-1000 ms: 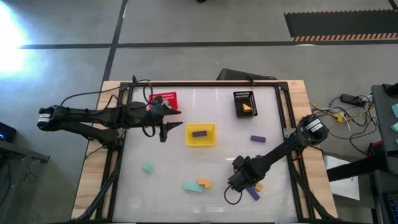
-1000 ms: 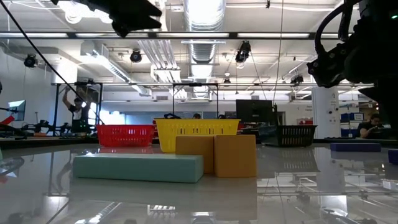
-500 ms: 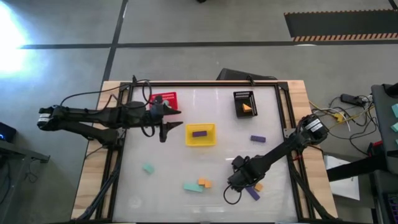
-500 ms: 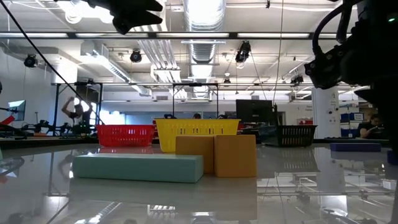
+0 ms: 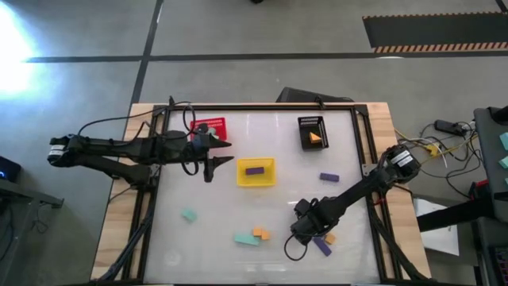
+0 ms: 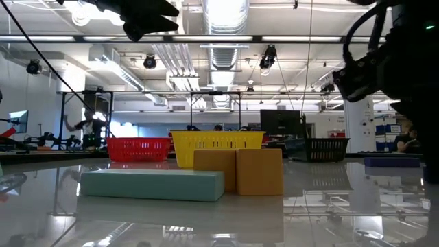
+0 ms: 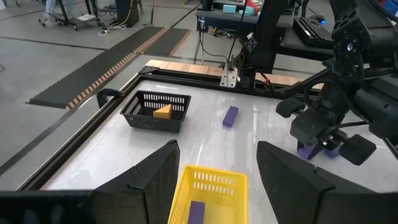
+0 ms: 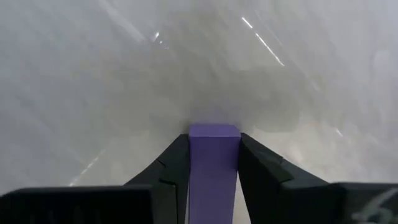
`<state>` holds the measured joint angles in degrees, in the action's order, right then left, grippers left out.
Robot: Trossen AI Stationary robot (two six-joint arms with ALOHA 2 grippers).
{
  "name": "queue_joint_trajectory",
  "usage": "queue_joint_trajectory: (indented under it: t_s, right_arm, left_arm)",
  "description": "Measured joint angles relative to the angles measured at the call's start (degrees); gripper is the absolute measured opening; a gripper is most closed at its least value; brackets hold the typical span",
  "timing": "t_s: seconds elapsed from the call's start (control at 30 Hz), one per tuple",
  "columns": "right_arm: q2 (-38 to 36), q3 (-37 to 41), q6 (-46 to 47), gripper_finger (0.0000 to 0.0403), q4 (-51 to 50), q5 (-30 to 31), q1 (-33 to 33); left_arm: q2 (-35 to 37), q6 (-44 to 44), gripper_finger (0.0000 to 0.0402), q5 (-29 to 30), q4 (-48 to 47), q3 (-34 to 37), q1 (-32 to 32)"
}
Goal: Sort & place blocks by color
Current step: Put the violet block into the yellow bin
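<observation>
Right end effector (image 8: 214,163) has closed onto purple bar (image 8: 214,162); left end effector (image 7: 214,167) waits open.
Bar looks light, rigid, smooth; flat long sides suit pinching, near worktop (image 5: 262,135) front edge.

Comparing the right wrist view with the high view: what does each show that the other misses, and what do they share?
Only the right wrist view shows the right gripper's fingers pressed against both sides of the purple rectangular block, just above the glossy white table.

Only the high view shows the left gripper open near the red mesh basket, the yellow mesh basket, the black mesh basket, and loose teal, orange and purple blocks.

Both show the right gripper at that purple block.
</observation>
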<state>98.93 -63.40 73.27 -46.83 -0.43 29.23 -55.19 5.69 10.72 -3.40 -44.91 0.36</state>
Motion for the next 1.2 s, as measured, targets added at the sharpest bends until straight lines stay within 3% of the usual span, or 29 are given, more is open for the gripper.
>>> queue_joint_trajectory:
  t_s: [0.17,0.3,0.53,0.7,0.93,1.07,1.2]
  right_arm:
    - [-2.53,-1.80,-6.68,0.0093,-0.52,1.67,-2.81]
    - [-5.76,-3.51,-13.23,0.0093,-0.58,6.57,-4.96]
    - [-11.82,-4.70,-30.03,0.0093,3.78,24.32,-8.69]
    - [-14.31,-1.73,-45.37,0.0093,19.72,31.97,-10.80]
    - [-13.91,6.75,-66.93,0.0093,57.87,33.00,-14.46]
    - [-10.98,12.16,-70.86,0.0093,75.22,33.20,-17.97]
    - [-7.50,14.25,-68.30,0.0093,76.76,33.09,-21.50]
  left_arm:
    - [-0.27,0.02,0.0200,0.00,-0.06,0.08,0.00]
    - [-0.71,2.47,0.0200,0.00,-0.05,0.32,-0.47]
    - [-2.93,4.63,0.0200,0.02,1.66,1.66,-4.14]
    - [-3.94,6.03,0.0200,-0.04,10.20,4.55,-6.89]
    - [-3.92,6.10,0.0200,0.09,12.85,4.94,-8.39]
    - [-3.80,5.98,0.0200,0.26,14.44,4.87,-8.37]
    - [-3.77,5.94,0.0200,0.26,14.95,4.93,-8.37]
